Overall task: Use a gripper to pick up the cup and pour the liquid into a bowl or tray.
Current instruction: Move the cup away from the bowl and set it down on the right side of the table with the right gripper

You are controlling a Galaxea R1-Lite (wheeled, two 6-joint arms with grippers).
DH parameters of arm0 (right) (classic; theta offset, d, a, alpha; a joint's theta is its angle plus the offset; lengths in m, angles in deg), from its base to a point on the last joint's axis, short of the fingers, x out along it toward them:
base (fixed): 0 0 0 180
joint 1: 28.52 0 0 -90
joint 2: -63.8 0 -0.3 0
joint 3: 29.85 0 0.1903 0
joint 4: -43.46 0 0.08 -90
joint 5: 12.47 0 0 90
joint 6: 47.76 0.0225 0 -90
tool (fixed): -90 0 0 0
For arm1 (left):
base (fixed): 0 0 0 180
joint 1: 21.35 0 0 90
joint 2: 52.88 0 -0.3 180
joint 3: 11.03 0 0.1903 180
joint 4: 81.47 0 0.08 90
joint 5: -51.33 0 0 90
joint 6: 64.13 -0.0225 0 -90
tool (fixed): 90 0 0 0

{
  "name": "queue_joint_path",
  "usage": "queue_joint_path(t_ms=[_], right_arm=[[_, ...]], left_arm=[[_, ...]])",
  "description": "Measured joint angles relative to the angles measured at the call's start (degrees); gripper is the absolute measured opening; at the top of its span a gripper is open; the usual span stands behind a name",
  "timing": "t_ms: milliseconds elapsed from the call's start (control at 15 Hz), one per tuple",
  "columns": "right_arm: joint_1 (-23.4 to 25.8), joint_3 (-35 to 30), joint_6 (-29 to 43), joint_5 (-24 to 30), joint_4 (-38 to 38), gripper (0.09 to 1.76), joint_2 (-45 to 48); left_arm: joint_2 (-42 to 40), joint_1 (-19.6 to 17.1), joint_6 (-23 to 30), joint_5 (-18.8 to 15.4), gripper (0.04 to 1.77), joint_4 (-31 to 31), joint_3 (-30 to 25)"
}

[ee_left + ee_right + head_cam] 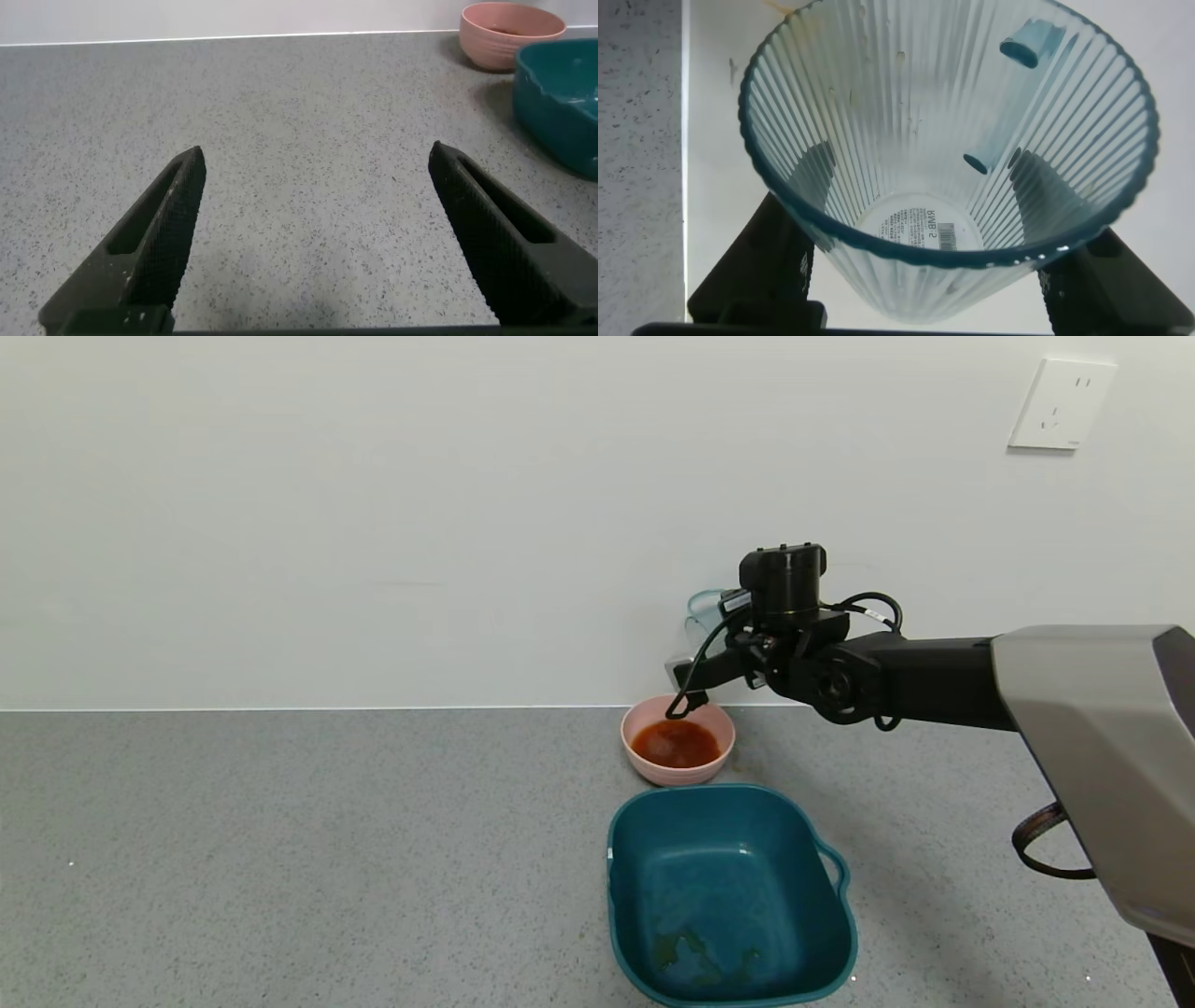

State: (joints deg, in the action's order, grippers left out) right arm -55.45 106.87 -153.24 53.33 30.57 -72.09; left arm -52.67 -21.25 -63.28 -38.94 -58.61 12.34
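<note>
Right gripper (pixel 695 658) is clamped on the cup (pixel 702 609), one dark finger (pixel 771 271) pressed to each side of its ribbed wall near the base, as the right wrist view shows. That same view looks straight down the cup's mouth: the inside is clear apart from a few droplets and a faint orange smear at the rim, and the label on the bottom reads through the plastic. So the cup looks empty, or very nearly so.

From the head view the cup is held in the air above and just behind the pink bowl (pixel 644 761), close to the white wall, mostly hidden by the wrist's black cylindrical module. How far it is tipped cannot be told from there.

Red-orange liquid (pixel 676 744) lies pooled in the bottom of the pink bowl, with no stream visible between cup and bowl. A small orange spot marks the counter just beside the bowl, on the side of the right arm. Directly in front of the bowl, nearly touching it, sits the teal tray (pixel 840 915), which holds only a few dark smudges on its floor.

Left gripper (pixel 313 229) is parked low over the grey speckled counter (pixel 280 859), well to the left of the bowl, its fingers spread wide with nothing between them.

Judging by this, the pick-up and the pour are done. What seems left is to bring the cup upright, set it down on the counter clear of the bowl, and release it.
</note>
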Motion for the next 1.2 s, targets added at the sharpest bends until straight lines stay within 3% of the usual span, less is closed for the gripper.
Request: queue_joint_path(t_ms=[533,733,1000,1200], right_arm=[[-0.09,-0.73,3.23,0.26,-1.38,1.35,0.28],[-0.49,-2.19,12.7,0.33,-7.58,1.35,1.79],[-1.4,-3.0,30.96,0.72,-23.04,1.35,5.96],[-1.04,-2.94,36.67,5.16,-28.72,1.35,9.37]], left_arm=[[0.0,0.0,0.02,0.02,1.72,0.0,0.0],[0.0,0.0,0.0,0.0,1.72,0.0,0.0],[0.0,0.0,0.0,0.0,1.72,0.0,0.0],[-0.02,0.0,0.0,0.0,1.72,0.02,0.0]])
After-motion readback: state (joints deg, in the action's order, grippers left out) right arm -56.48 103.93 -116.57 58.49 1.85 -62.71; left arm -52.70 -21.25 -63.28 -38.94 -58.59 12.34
